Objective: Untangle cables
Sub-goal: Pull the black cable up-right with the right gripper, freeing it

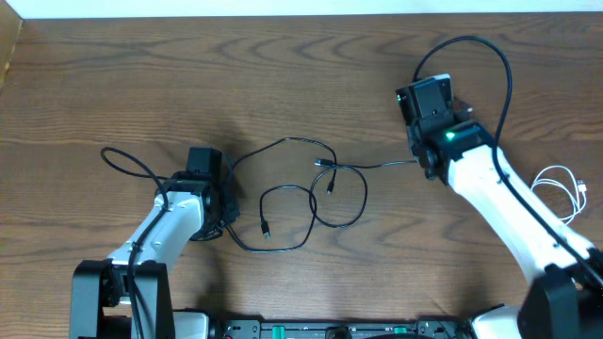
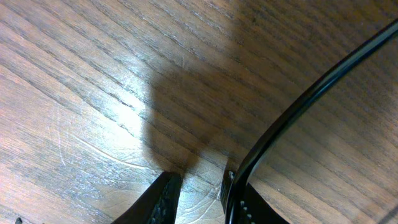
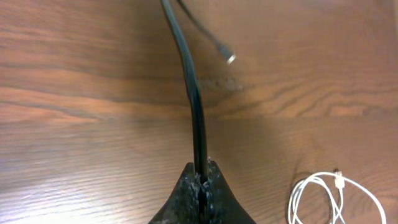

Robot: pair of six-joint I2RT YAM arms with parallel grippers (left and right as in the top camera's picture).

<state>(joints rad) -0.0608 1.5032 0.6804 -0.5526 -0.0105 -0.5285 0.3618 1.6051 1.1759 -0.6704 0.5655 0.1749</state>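
**Even overhead light, glare in wrist views**

Overhead: bright, even, sharp, faint soft shadows. Left wrist: white glare patch on surface [image 2: 127, 112], broad dark shadow beside it, foreground blurred. Right wrist: dimmer, warm sheen low left, black cable [image 3: 194, 106] near lens soft.

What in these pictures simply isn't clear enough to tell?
- Overhead: which of the black cables lies on top at each crossing; strands too thin.
- Left wrist: where the one beside the left gripper leads; cut off by the right edge.
- Right wrist: the rest of the white cable; cut off by the bottom edge.
- Right wrist: the plug type; blurred and small.
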